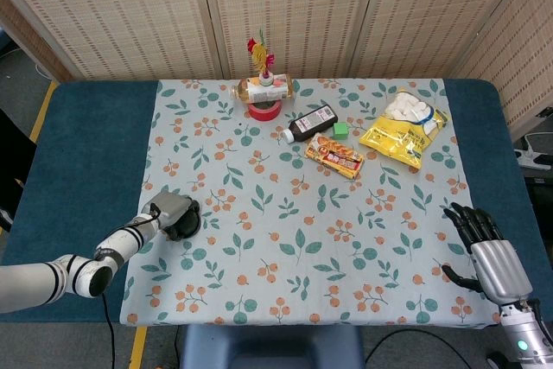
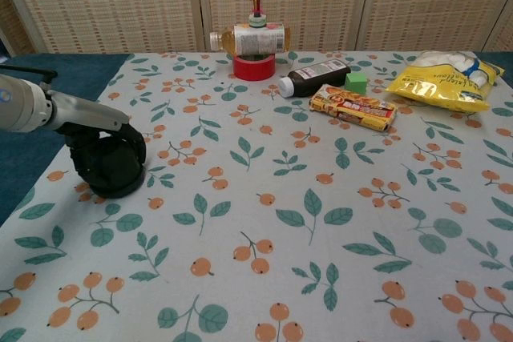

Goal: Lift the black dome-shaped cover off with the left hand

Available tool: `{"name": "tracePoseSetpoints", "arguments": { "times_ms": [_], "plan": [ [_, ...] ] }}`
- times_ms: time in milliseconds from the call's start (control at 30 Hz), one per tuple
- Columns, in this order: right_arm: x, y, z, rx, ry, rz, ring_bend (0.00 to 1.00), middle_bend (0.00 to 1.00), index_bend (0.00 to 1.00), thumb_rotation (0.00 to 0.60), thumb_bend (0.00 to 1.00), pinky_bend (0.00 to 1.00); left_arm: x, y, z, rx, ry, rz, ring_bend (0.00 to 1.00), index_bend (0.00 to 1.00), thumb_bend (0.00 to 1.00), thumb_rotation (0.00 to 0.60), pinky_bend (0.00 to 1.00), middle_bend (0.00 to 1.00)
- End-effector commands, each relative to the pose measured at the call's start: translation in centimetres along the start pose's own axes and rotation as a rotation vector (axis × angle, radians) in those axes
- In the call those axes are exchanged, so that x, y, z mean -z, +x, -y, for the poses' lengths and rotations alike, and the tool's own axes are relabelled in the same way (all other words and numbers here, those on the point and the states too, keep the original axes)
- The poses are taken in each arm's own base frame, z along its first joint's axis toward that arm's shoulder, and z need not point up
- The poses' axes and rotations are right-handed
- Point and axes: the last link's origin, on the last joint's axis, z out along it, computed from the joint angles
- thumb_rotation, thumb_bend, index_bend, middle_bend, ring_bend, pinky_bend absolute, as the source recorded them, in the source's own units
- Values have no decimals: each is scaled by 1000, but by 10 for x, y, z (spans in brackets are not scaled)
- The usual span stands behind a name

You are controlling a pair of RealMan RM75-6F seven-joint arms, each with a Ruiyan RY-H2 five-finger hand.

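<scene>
A blue table [image 1: 86, 140] is carrying a leaf-and-berry cloth [image 1: 302, 239]. Lying on the cloth are a black cover [image 2: 112, 167] near its left edge, red tape [image 2: 254, 67] under a bottle, a dark bottle [image 1: 309, 123], a green cube [image 1: 341, 130], a snack box [image 1: 333, 155] and a yellow bag [image 1: 403, 130]

The black dome-shaped cover [image 2: 112, 170] at the left of the chest view looks like matt dark plastic. The left hand [image 2: 103, 143] wrapped over it has black fingers and a smooth grey shell. The tablecloth [image 2: 321, 222] is printed cloth, flat and matt. At upper right, the yellow bag [image 2: 445, 78] is glossy crinkled plastic film. The right hand [image 1: 488, 252], lower right of the head view, shows ridged silvery casing.
</scene>
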Motion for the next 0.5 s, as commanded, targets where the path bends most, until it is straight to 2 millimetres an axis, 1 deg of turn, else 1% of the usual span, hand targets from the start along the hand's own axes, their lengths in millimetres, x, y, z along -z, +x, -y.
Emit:
{"name": "tracePoseSetpoints", "arguments": {
  "times_ms": [33,233,400,467,500],
  "plan": [
    [0,0,0,0,2,1,0,0,0,600,121,0,8,-2,4,-19,6,-64,381,489,429,600,701,531],
    [2,-1,2,1,12,8,0,0,0,600,121,0,23,-6,12,-2,34,-127,397,509,438,600,719,552],
    [4,-1,4,0,20,6,0,0,0,600,122,0,38,-16,25,83,45,-194,418,533,436,600,747,576],
    [5,-1,4,0,21,7,0,0,0,600,122,0,48,-13,31,94,47,-236,422,539,439,600,753,583],
    [6,-1,4,1,21,8,0,0,0,600,122,0,57,-6,36,101,50,-282,421,539,444,600,753,582]
  ]
}}
